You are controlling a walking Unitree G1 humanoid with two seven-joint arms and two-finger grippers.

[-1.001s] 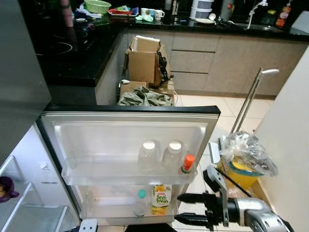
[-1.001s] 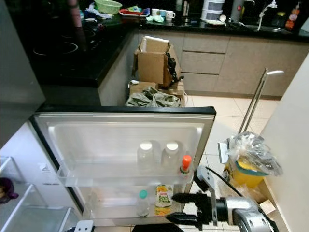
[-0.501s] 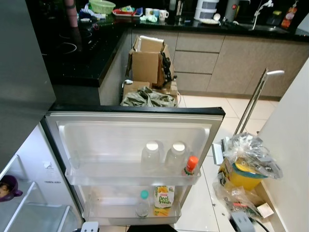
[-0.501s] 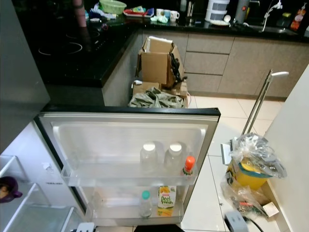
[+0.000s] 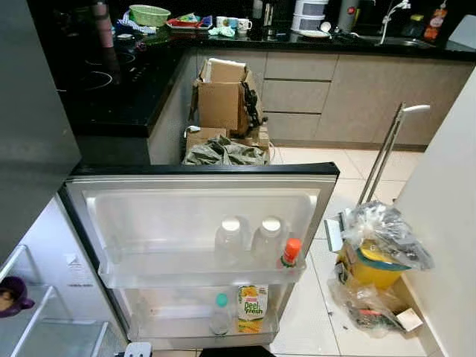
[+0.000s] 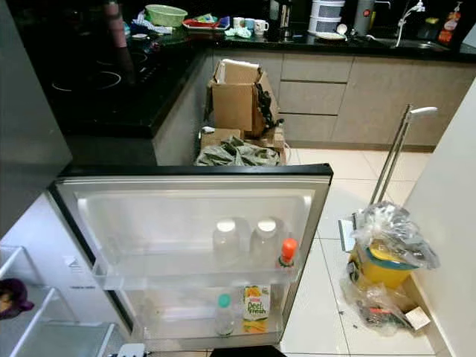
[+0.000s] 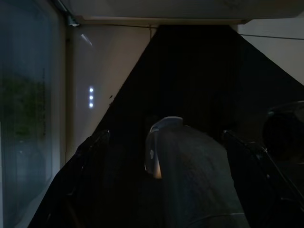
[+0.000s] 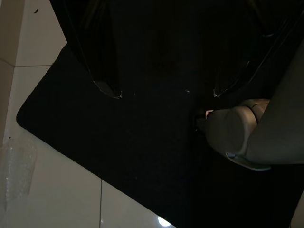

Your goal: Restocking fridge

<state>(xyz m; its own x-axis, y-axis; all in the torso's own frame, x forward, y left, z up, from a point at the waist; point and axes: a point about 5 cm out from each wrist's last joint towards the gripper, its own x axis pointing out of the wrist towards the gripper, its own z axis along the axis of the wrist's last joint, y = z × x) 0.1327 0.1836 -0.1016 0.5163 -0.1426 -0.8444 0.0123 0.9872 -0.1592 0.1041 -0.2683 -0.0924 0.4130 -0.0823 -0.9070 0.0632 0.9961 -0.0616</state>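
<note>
The fridge door [image 5: 193, 204] stands wide open in front of me. Two clear bottles with white caps [image 5: 229, 238] stand on its upper shelf, beside a small orange-capped bottle [image 5: 290, 253]. On the lower shelf are a Peel Fresh juice carton [image 5: 251, 306] and a teal-capped bottle [image 5: 218, 314]. My right gripper [image 8: 164, 92] hangs open over a black mat [image 8: 123, 142] on the tiled floor, holding nothing. In the dark left wrist view my left gripper [image 7: 164, 137] hangs with its fingers apart.
Fridge shelves at lower left hold a purple object [image 5: 11, 296]. Behind the door are a black counter [image 5: 111, 82] and stacked cardboard boxes [image 5: 223, 97]. To the right stand a yellow bucket under a plastic bag [image 5: 379, 253], a mop handle [image 5: 383, 156] and a white wall [image 5: 446, 208].
One second ago my open right gripper was level with the door's lower shelf, at its right. It has since dropped out of the eye views. The camera shifted slightly.
</note>
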